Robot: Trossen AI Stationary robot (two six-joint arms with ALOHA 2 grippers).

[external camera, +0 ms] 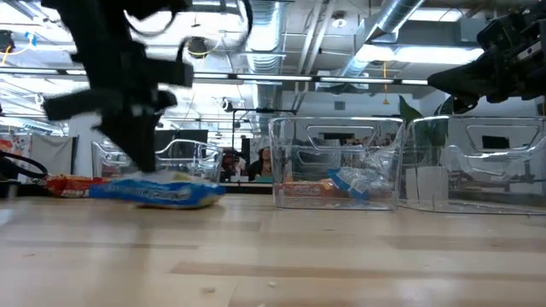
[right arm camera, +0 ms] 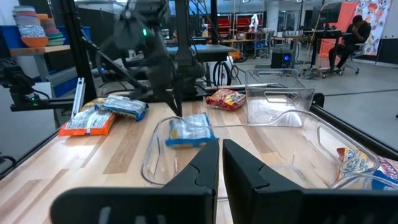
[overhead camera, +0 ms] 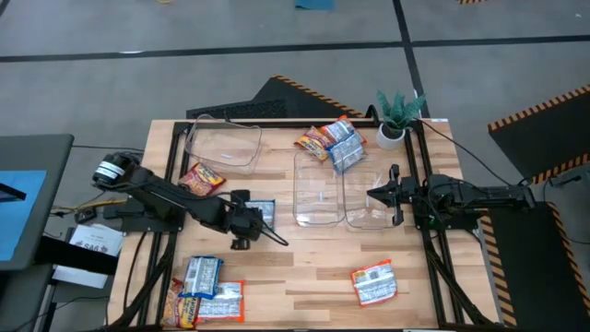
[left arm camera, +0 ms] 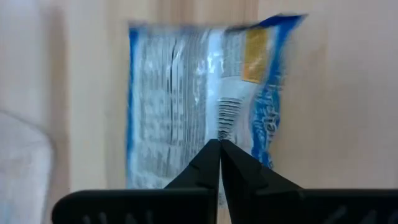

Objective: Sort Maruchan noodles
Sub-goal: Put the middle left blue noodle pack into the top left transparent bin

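A blue-and-white packet carries a yellow patch and black print. The packet by the far bin is red and yellow; another looks orange and white. Bins are clear, the table pale wood, the plant green in a white pot.

1. Your left arm reaches from the table's left edge toward its middle, forearm low and stretched across the wood.
2. Your left gripper points down at the tabletop near the centre; in the left wrist view its fingers meet at the tips, closed together.
3. Your right arm comes in from the right edge and is held level above the table.
4. Your right gripper points toward the middle, fingers nearly together with a thin gap.
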